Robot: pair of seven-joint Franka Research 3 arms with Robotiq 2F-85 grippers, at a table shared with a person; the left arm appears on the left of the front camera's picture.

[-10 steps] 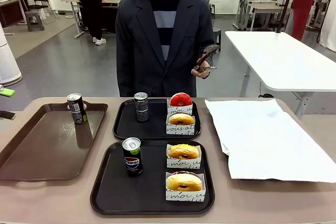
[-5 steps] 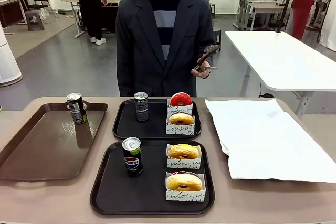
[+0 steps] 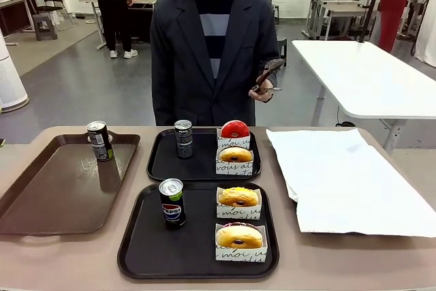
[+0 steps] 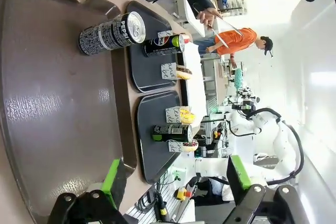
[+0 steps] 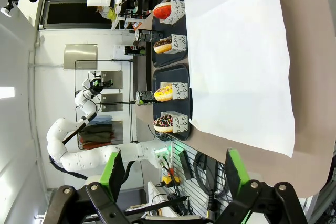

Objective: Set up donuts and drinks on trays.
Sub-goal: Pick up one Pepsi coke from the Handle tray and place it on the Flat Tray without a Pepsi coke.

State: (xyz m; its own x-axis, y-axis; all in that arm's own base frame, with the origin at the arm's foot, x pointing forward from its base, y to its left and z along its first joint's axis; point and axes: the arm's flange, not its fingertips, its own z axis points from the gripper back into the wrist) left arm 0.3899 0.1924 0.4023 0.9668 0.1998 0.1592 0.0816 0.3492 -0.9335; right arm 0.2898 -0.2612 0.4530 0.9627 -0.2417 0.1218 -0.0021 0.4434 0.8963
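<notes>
The left gripper (image 4: 173, 182) is spread wide and holds nothing. One can (image 4: 111, 33) stands ahead of it on the brown tray (image 4: 52, 124), closer to this arm. The right gripper (image 5: 172, 174) is spread too, clear of the white paper (image 5: 239, 61).

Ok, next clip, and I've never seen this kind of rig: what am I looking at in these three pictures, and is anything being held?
The front view looks across a table at a person, who holds dark tongs. The other two pictures come from cameras on the robot's wrists, turned sideways. The left gripper and the right gripper both stand open with green pads, holding nothing.

On the table, the near black tray carries a Pepsi can and two sleeved donuts. The far black tray has a can, a red donut and a golden one. A third can stands on the brown tray. White paper lies on the robot's right side.
</notes>
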